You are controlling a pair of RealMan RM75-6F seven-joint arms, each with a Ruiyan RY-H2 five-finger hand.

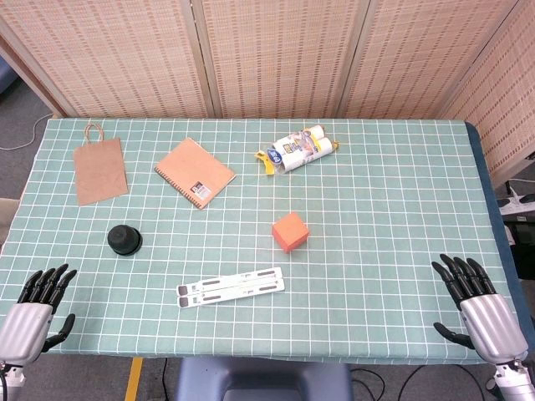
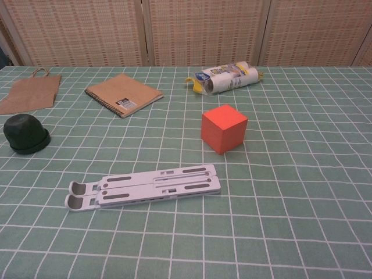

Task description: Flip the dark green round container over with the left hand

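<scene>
1. We find the dark green round container [image 1: 124,240] on the left part of the checked tablecloth [image 1: 376,184], sitting with its wider rim down and domed end up, so it reads as mouth-down and waiting to be turned.
2. Our left hand [image 1: 38,305] hovers over the near left table edge, fingers spread and holding nothing; it is near the container but apart from it, with bare cloth between them.
3. Our right hand [image 1: 472,296] hovers over the near right edge, likewise spread and empty, well apart from the job.
4. Nearest neighbours: the brown paper bag [image 1: 99,170] lies flat behind the container, and the folded white stand [image 1: 231,286] lies to its right, nearer us.
5. Farther off are the spiral notebook [image 1: 194,172], orange cube [image 1: 290,231] and roll pack [image 1: 299,149].
6. We judge a straight forward reach open, with room all round for the flip.
</scene>
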